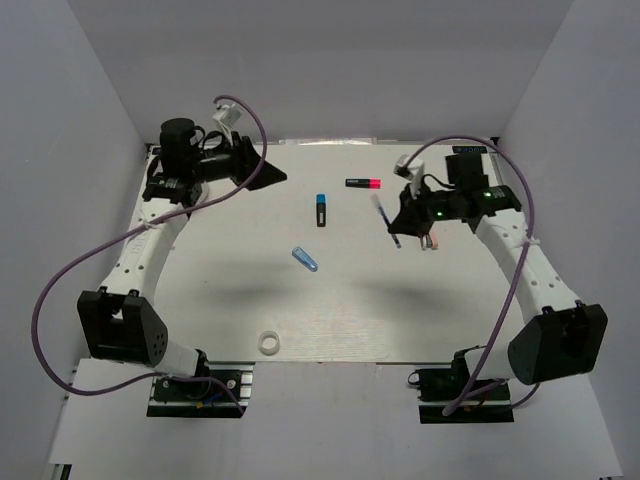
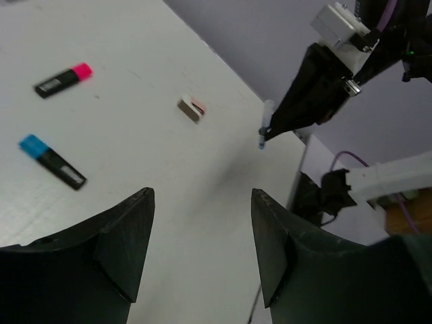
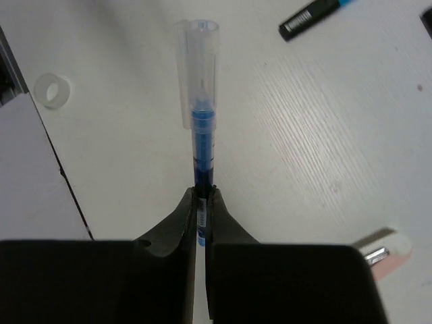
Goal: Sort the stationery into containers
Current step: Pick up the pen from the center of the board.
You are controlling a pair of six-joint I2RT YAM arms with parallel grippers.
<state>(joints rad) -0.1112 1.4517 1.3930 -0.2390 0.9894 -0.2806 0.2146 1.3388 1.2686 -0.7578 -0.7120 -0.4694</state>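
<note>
Right wrist view: clamped on a blue pen (image 3: 202, 135), held between its middle and tail between the pads of the right pincer (image 3: 202, 197), with the clear cap pointing away over the desk (image 3: 304, 135). Looks raised off the surface, to judge by the left wrist view, where just the capped tip pokes out past the dark fingers. Seen from above at right of centre, well apart from the left pincer (image 1: 270, 175), which hangs wide and empty at the far left corner. Further out, loose and untouched: a pink-ended marker (image 1: 364, 183) and a blue-ended marker (image 1: 321, 209) toward the back, a translucent blue tube (image 1: 306, 259) mid-desk, a white tape ring (image 1: 268, 343) near the front edge, and a small pink-and-white piece (image 1: 430, 240) just beside the right pincer. No tub in any view, so cannot say where the pen should go. Main risk, as a judgement: with a bite partway along the pen, could swing or slide out during a fast or tilted carry, then roll off the desk. Could also clip the small piece below when lowering, or snag the purple cable (image 1: 60, 290) on a long reach. Calls for a slow, level carry and a low release.
</note>
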